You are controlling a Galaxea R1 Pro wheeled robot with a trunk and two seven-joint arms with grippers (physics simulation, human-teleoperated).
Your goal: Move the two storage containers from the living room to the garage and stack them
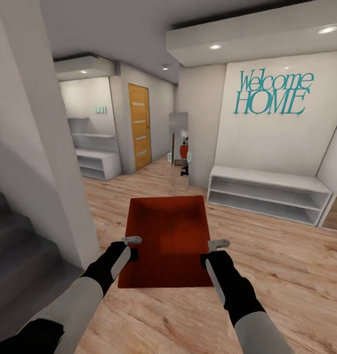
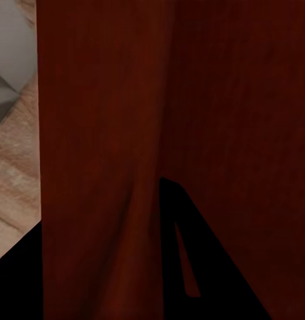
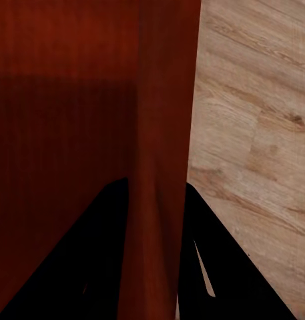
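One orange-red storage container (image 1: pixel 166 236) hangs level in front of me above light wood planks, open side up and with nothing inside. My left gripper (image 1: pixel 132 248) is shut on its left wall about midway along. My right gripper (image 1: pixel 215 250) is shut on its right wall at the same depth. The left wrist view looks along that red wall (image 2: pixel 105 133), with a dark finger (image 2: pixel 205 267) on its inner side. In the right wrist view, the red wall (image 3: pixel 159 133) sits pinched between two dark fingers (image 3: pixel 92 267). The garage is out of view.
A white wall corner (image 1: pixel 41 172) stands close on the left, with dark stairs (image 1: pixel 16 236) beside it. A low white shelf bench (image 1: pixel 266 194) stands against the "Welcome HOME" wall at right. Ahead lie a mirror (image 1: pixel 180 147), a wooden door (image 1: pixel 139 125) and another white shelf (image 1: pixel 97 164). Wood floor (image 1: pixel 286 275) stretches to the right.
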